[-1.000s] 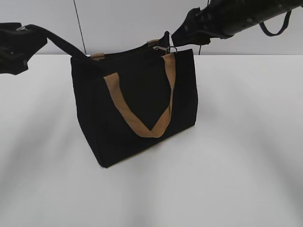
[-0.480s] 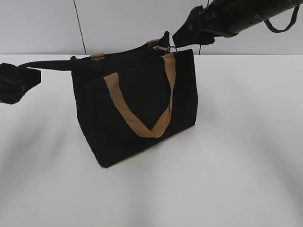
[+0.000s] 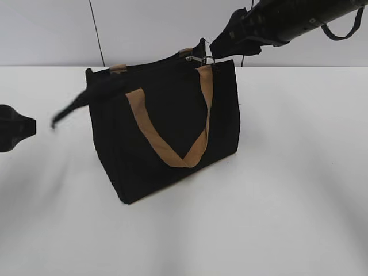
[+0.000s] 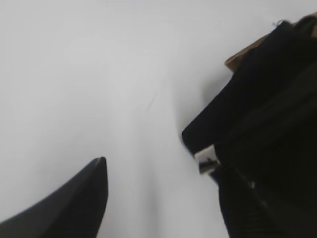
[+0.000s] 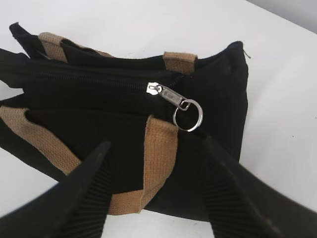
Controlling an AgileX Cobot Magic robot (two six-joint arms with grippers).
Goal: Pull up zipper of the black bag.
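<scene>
The black bag (image 3: pixel 167 132) stands upright on the white table, its tan handle hanging down its front. Its zipper pull (image 3: pixel 198 58), silver with a ring, sits near the bag's right top end. In the right wrist view the pull (image 5: pixel 171 95) lies just ahead of my open right gripper (image 5: pixel 157 145), which hovers over the bag (image 5: pixel 99 89) and the tan handle. My right gripper (image 3: pixel 221 43) holds nothing. My left gripper (image 3: pixel 14 132) is open and empty, left of the bag. A black strap (image 3: pixel 72 106) hangs loose from the bag's left end.
The white table (image 3: pixel 287 190) extends around the bag on all sides. In the left wrist view the strap's end with a small white label (image 4: pixel 208 161) hangs beside my left gripper (image 4: pixel 163 188), and the bag (image 4: pixel 277 99) fills the right side.
My left gripper has let go of the black strap and moved down and left. The strap has dropped and hangs from the bag. The right arm has barely moved.
</scene>
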